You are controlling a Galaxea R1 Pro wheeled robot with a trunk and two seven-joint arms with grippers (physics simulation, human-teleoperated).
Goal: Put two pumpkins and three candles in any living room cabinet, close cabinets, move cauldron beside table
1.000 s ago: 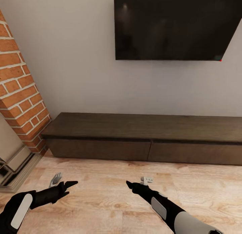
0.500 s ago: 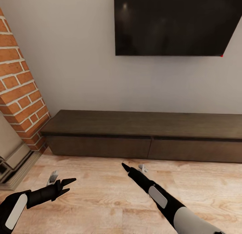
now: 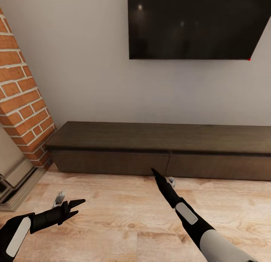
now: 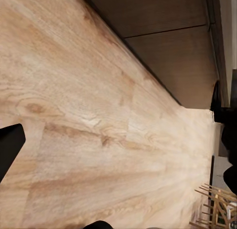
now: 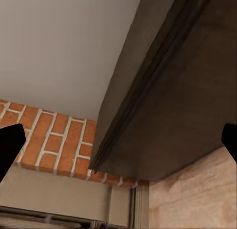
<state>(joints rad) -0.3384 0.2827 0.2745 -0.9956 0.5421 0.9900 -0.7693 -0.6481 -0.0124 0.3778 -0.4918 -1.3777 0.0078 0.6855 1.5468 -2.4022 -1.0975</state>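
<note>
The cabinet [image 3: 162, 141] is a long, low, dark brown unit against the wall, and both drawer fronts sit flush and shut. My right gripper [image 3: 162, 176] is stretched out low over the floor, open and empty. Its tip is just short of the seam between the two drawer fronts. The right wrist view looks along the cabinet [image 5: 187, 91] from close by, with the fingertips far apart at the frame's edges. My left gripper [image 3: 70, 201] hovers open and empty over the floor, well back from the cabinet [image 4: 168, 56]. The pumpkins, candles and cauldron are out of view.
A black wall TV [image 3: 195, 25] hangs above the cabinet. A brick column [image 3: 22, 104] with a stepped hearth [image 3: 15, 183] stands at the left. Light wood floor [image 3: 124, 217] lies between me and the cabinet. A pale wooden rack [image 4: 217, 209] shows in the left wrist view.
My right arm has reached forward and to the right, up to the cabinet's middle seam. The view has shifted slightly. The left arm has barely moved in the last half second.
</note>
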